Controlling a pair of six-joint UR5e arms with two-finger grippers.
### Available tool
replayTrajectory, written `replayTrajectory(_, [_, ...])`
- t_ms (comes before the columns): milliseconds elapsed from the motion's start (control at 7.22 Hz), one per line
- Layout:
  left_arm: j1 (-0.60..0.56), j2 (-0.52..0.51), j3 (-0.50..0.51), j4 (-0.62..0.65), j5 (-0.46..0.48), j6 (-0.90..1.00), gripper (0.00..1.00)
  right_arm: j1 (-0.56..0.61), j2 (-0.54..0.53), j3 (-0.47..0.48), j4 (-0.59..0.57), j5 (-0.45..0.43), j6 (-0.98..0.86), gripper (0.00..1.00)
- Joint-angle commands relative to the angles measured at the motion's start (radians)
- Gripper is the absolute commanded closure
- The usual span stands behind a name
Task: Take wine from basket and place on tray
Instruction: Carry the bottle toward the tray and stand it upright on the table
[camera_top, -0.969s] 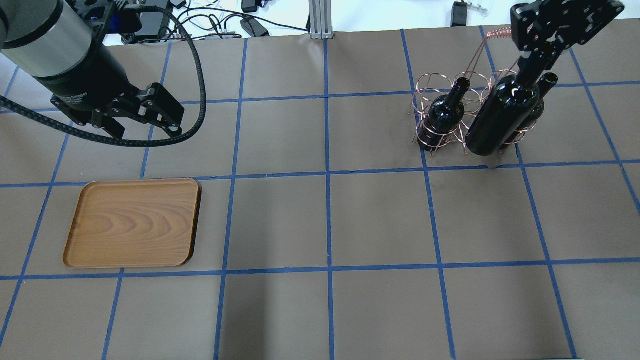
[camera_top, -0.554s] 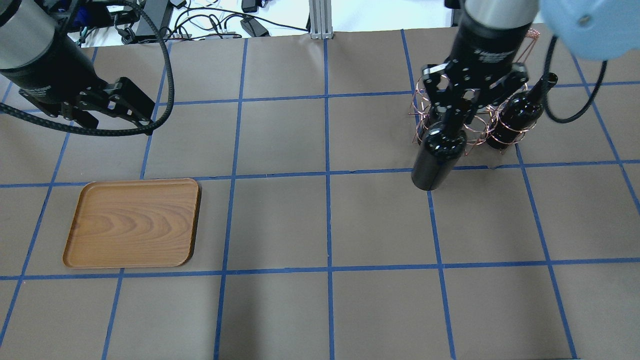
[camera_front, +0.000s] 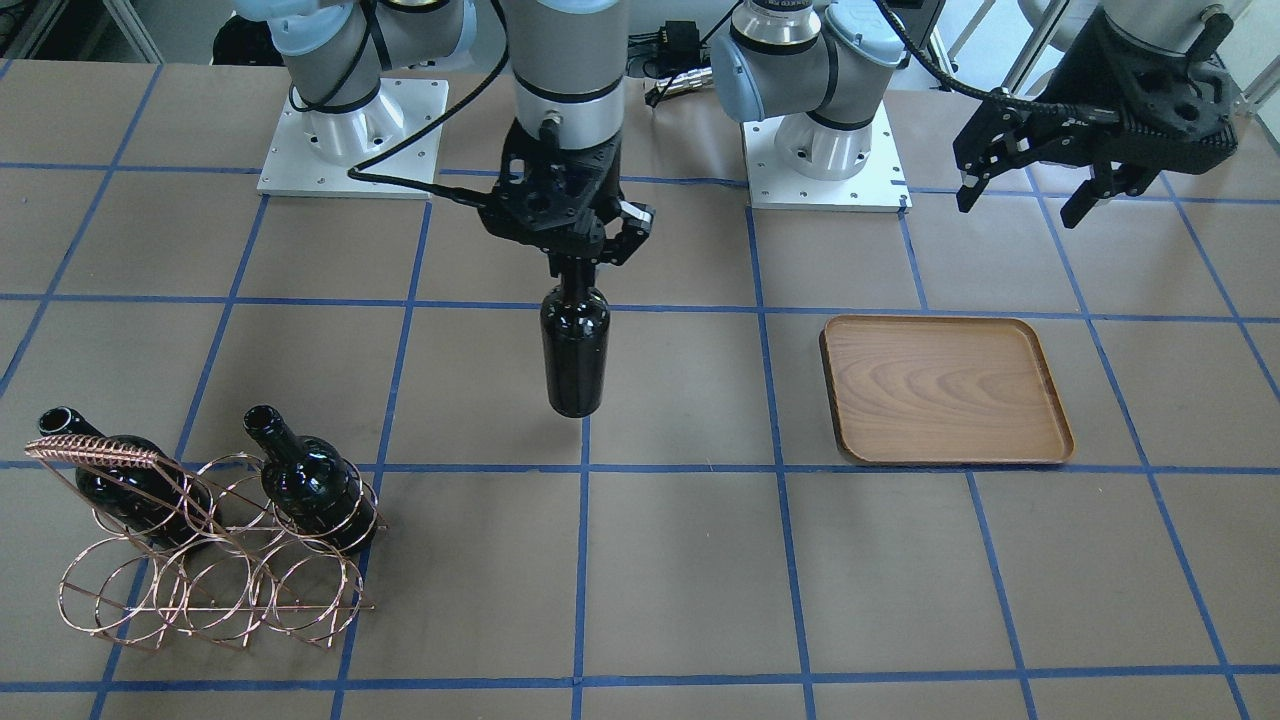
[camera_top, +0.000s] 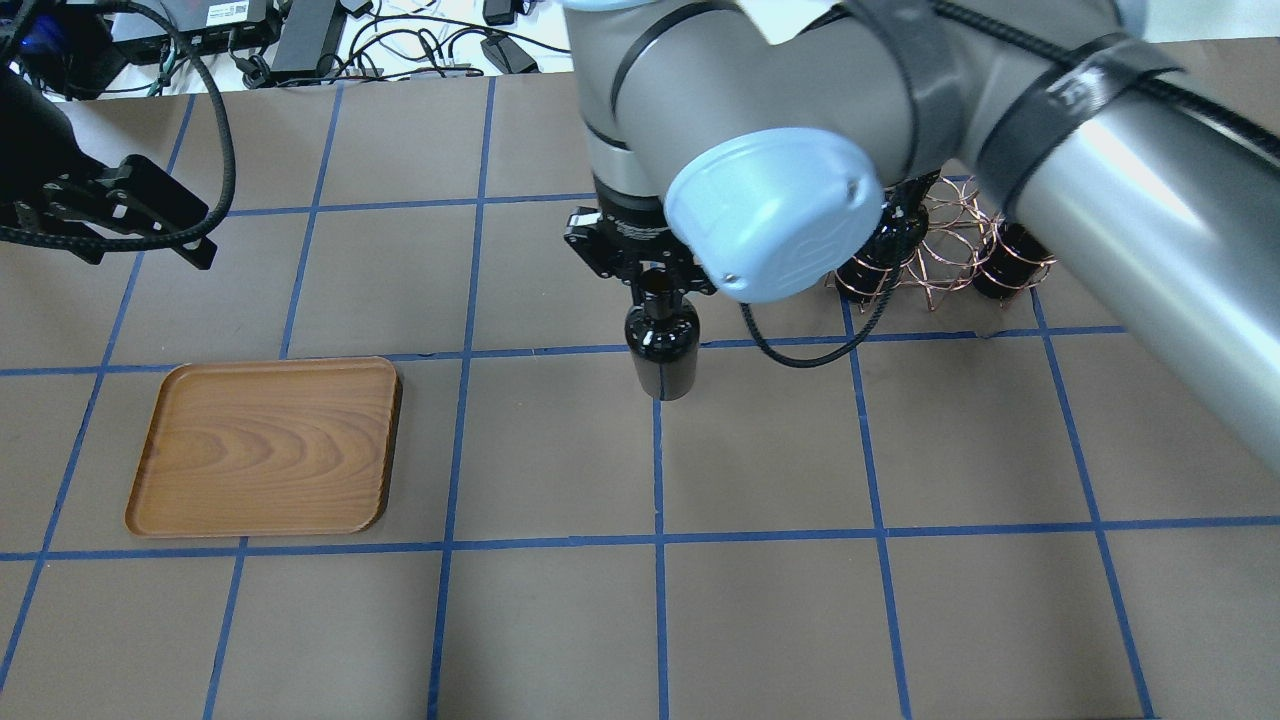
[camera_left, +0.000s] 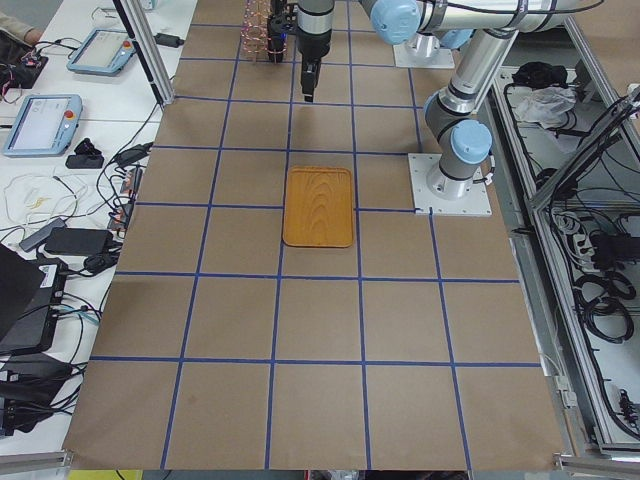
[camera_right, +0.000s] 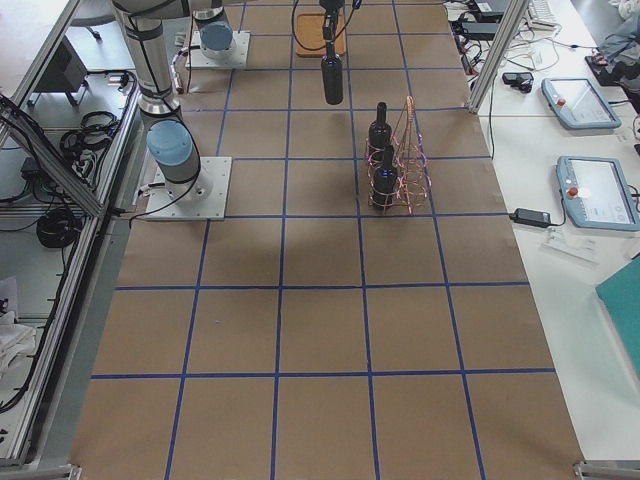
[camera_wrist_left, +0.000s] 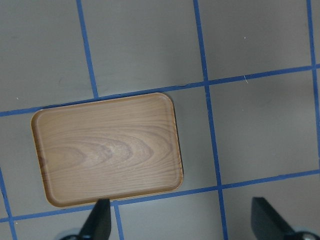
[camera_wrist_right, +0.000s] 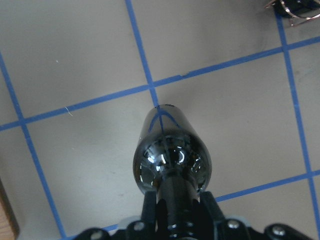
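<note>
My right gripper (camera_front: 582, 262) is shut on the neck of a near-black wine bottle (camera_front: 574, 350). It holds the bottle upright above the middle of the table, as the overhead view (camera_top: 661, 347) and the right wrist view (camera_wrist_right: 172, 155) also show. The copper wire basket (camera_front: 95, 450) stands toward the robot's right and holds two more bottles (camera_front: 310, 480). The wooden tray (camera_front: 945, 390) lies empty on the robot's left, also in the overhead view (camera_top: 265, 445). My left gripper (camera_front: 1022, 200) is open and empty, high behind the tray (camera_wrist_left: 107, 150).
The table is brown paper with a grid of blue tape. The two arm bases (camera_front: 350, 150) stand at the robot's edge. The right arm's elbow (camera_top: 780, 215) hides part of the basket (camera_top: 945, 250) in the overhead view. Cables and devices lie beyond the far edge.
My right gripper has carried the bottle out of the basket and left to the table's middle. My left gripper has drawn back toward the table's left edge.
</note>
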Motion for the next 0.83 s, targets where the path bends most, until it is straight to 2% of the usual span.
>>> replayTrajectory(0, [0.016,0.0,-0.008,-0.002,0.002,0.005,0.0,0.065,0.109,-0.095,-0.036,-0.004,0.079,0.75])
replayTrajectory(692, [0.042,-0.002,-0.015,-0.004,0.002,0.005,0.0,0.112,0.165,-0.1,-0.096,0.004,0.139,0.69])
